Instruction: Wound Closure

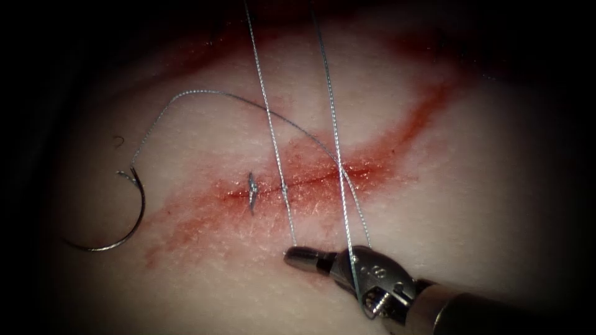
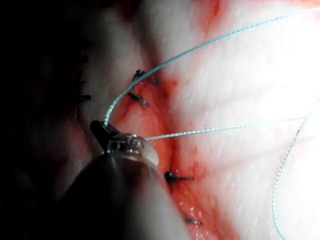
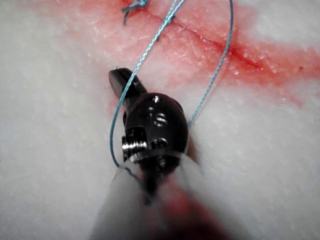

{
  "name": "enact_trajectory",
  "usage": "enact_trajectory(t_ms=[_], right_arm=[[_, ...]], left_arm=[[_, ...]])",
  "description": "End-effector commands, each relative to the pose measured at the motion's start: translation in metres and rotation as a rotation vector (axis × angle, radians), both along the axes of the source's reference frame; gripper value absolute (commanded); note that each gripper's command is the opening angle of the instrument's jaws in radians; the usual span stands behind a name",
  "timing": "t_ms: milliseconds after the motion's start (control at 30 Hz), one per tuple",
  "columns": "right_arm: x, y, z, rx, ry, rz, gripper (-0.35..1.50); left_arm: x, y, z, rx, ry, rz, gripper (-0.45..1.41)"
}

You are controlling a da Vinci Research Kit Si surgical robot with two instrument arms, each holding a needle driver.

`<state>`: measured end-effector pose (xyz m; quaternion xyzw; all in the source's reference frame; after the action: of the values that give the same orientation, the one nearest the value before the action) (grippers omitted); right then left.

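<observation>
Right tool (image 1: 297, 255) jaws closed, thread (image 1: 268, 118) looped around | left tool (image 2: 101, 127) gripping thread | one needle (image 1: 127, 226) free, left of cut (image 1: 323, 180)

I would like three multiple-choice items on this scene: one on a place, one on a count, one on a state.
1. The needle lies
A. free on the tissue, left of the cut
B. in the right arm's end effector
C. driven through the cut

2. Thread strands leaving the endoscope view's upper edge:
A. one
B. two
C. four

3. The left arm's end effector is
A. open over the needle
B. shut on the thread
C. shut on the tissue

Answers:
1 A: the needle rests unheld on the tissue, left of the cut.
2 B: two strands of thread rise from beside the right arm's end effector, which is closed with thread lying round it.
3 B: the left arm's end effector grips the thread partway along.
</observation>
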<state>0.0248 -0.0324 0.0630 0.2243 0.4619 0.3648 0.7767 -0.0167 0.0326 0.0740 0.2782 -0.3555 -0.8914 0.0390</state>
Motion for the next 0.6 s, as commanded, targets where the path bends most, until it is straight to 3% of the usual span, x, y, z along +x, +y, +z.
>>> enact_trajectory(t_ms=[33,67,200,233,333,433,500,567,600], right_arm=[[0.0007,0.0006,0.0004,-0.042,0.0,0.022,0.72],[0.0007,0.0014,0.0005,-0.065,0.007,0.057,1.14],[0.0005,0.0028,0.0001,-0.093,0.019,0.142,1.43],[0.0002,0.0035,-0.0004,-0.125,0.0,0.172,1.48],[-0.0008,0.0049,-0.0017,-0.273,0.012,0.137,1.38],[-0.0014,0.0068,-0.0031,-0.357,0.056,0.038,0.76],[-0.0012,0.0086,-0.0038,-0.418,0.076,-0.023,0.93],[-0.0005,0.0102,-0.0039,-0.427,0.061,-0.014,1.23],[0.0001,0.0112,-0.0037,-0.425,0.048,-0.001,1.26]], left_arm=[[-0.001,-0.0005,-0.0001,0.007,-0.037,0.019,-0.45],[-0.0013,-0.0012,-0.0008,0.024,-0.084,0.034,-0.45],[-0.0019,-0.0031,-0.0032,0.065,-0.191,0.081,-0.45],[-0.0022,-0.0044,-0.0048,0.093,-0.269,0.119,-0.45],[-0.0024,-0.0073,-0.0087,0.156,-0.381,0.158,-0.45],[-0.0024,-0.0095,-0.0136,0.207,-0.456,0.177,-0.45],[-0.0029,-0.0102,-0.0166,0.22,-0.485,0.169,-0.45],[-0.0036,-0.0105,-0.0194,0.234,-0.51,0.155,-0.45],[-0.0041,-0.0108,-0.021,0.235,-0.524,0.154,-0.45]])
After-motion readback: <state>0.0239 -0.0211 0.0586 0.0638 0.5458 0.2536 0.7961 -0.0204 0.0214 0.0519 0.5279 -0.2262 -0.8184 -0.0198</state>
